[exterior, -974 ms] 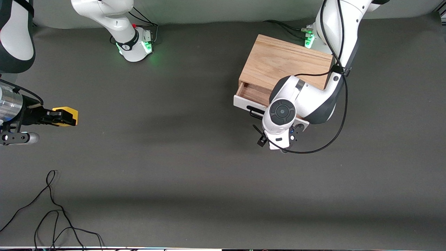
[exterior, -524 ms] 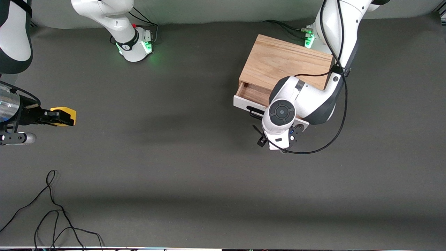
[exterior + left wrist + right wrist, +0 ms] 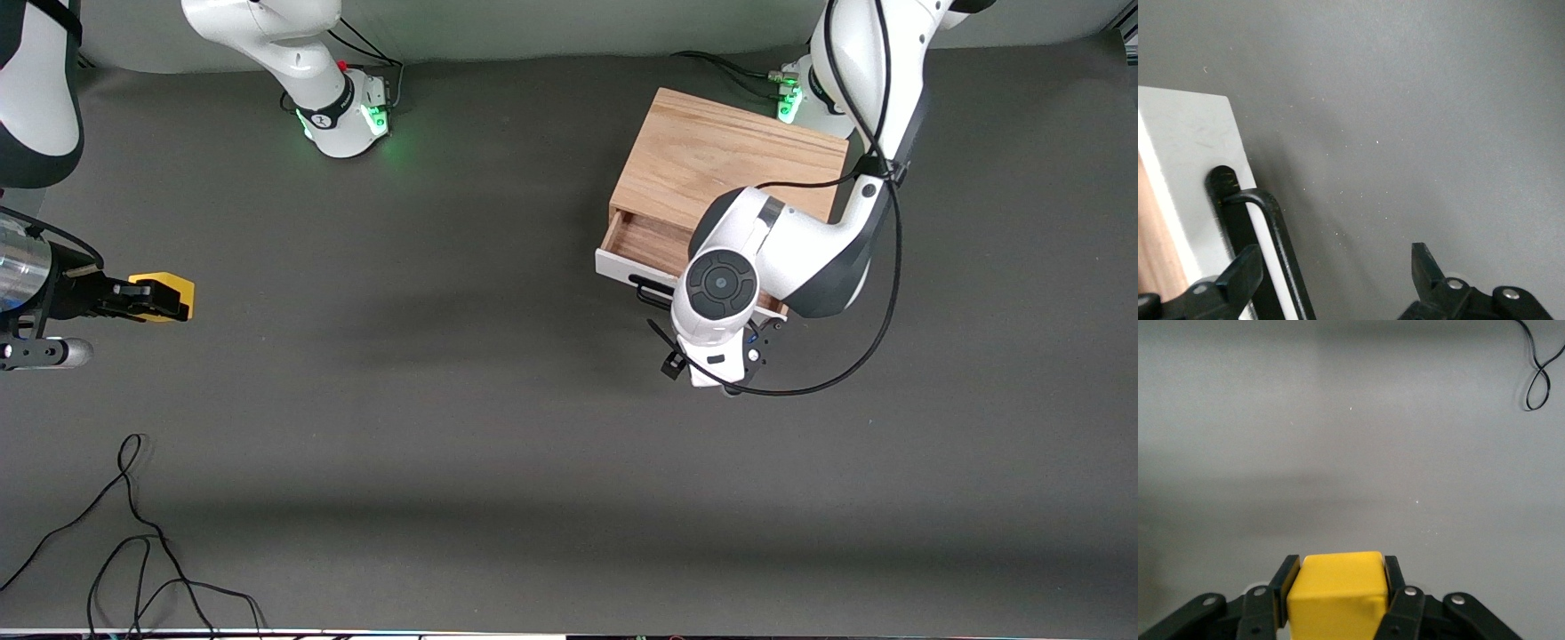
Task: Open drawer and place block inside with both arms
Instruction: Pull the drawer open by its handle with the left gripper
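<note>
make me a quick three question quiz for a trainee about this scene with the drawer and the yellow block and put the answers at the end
1. True or false: the block is lying inside the drawer.
2. Which gripper is shut on the block?
A. left gripper
B. right gripper
C. neither
3. Fill in: the left gripper's fingers are ____, with one finger on each side of the drawer's black handle.

Key
1. False. The right gripper holds the block above the mat at the right arm's end of the table, well away from the partly open drawer.
2. B
3. open
</note>
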Available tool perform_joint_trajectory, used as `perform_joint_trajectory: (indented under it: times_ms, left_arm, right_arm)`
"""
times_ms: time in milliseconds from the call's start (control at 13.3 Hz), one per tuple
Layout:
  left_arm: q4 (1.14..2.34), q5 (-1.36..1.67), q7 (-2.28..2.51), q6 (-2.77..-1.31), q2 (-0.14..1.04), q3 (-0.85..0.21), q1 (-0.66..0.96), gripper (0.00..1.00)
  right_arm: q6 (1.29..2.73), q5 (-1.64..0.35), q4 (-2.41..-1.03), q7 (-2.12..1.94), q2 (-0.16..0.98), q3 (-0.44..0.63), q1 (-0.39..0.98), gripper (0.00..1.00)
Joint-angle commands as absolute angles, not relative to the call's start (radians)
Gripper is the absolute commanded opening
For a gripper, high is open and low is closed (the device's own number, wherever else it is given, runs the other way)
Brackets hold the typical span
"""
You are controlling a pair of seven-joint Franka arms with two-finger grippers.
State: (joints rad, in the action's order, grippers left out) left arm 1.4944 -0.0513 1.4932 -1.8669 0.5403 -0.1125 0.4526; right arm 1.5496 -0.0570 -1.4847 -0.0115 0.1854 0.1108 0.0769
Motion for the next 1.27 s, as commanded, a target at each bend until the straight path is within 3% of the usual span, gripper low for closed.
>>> perform_joint_trajectory:
  times_ms: [0,1199]
  left_arm:
    - [1.454,-0.066,1.496,-1.819,0.552,-0.103,0.466,1.0]
    - [1.417,-0.014,1.523,-1.775,0.681,-0.104,0.463,1.0]
  right_arm:
    - [1.542,-0.055,-1.497,0.002,0.164,0.115,0.083,0.31]
    - [1.531,-0.055,-1.499,0.002,0.155,0.115,0.083,0.31]
